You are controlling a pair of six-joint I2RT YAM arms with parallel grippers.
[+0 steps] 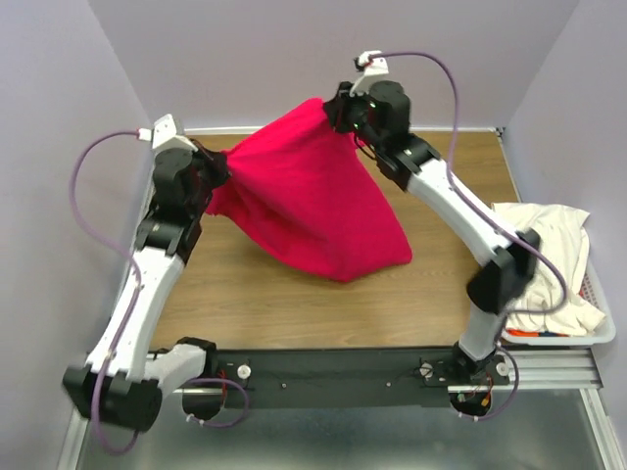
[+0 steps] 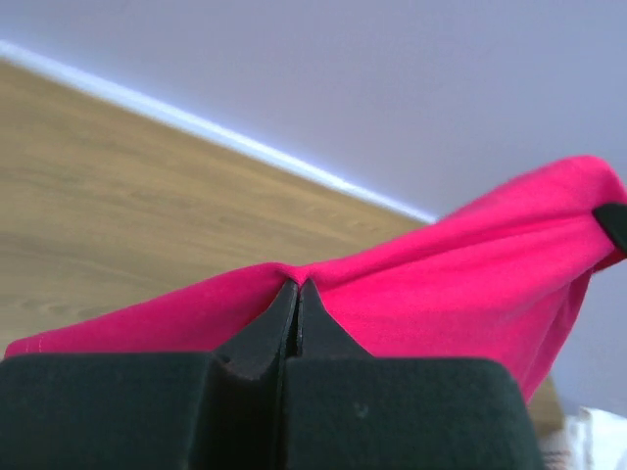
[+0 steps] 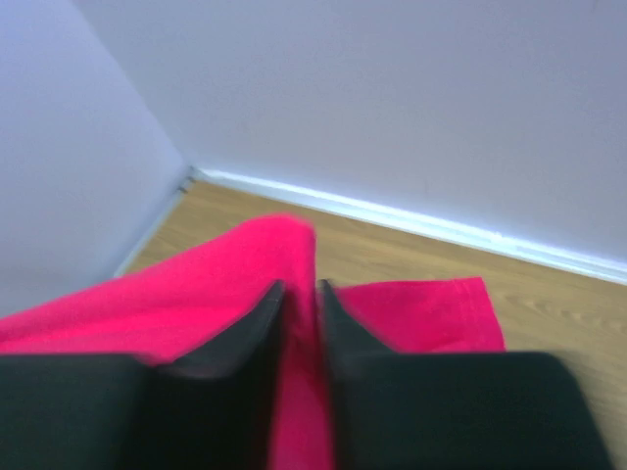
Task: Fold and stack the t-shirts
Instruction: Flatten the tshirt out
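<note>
Presently, left pincer [image 2: 297, 286]: clenched; the fingers are pressed together and a fold of the red t-shirt [image 1: 309, 201] is pinched at their tips.
Right pincer [image 3: 299, 286]: the fingers are seen slightly parted, with red cloth lying in the gap between them; the view is blurred, and a firm hold cannot be confirmed.
Pincer positions: the left pincer is held over the left rear part of the desk [image 1: 294, 308]; the right pincer is raised higher, near the back wall [image 1: 294, 49].
Red t-shirt: stretched between the two pincers, its upper edge sloping from the higher right corner down to the left one; the remainder is draped downward, and its lower part is rested on the desk near the middle.
Cream t-shirt [image 1: 549, 240]: heaped in the laundry basket [image 1: 605, 331] at the right, with part of it spilled over the rim; kept well apart from the red t-shirt.
Laundry basket: white and slatted, set at the right side by the desk's edge.
Desk: a wood-grained surface, enclosed by pale walls at the back and sides.
</note>
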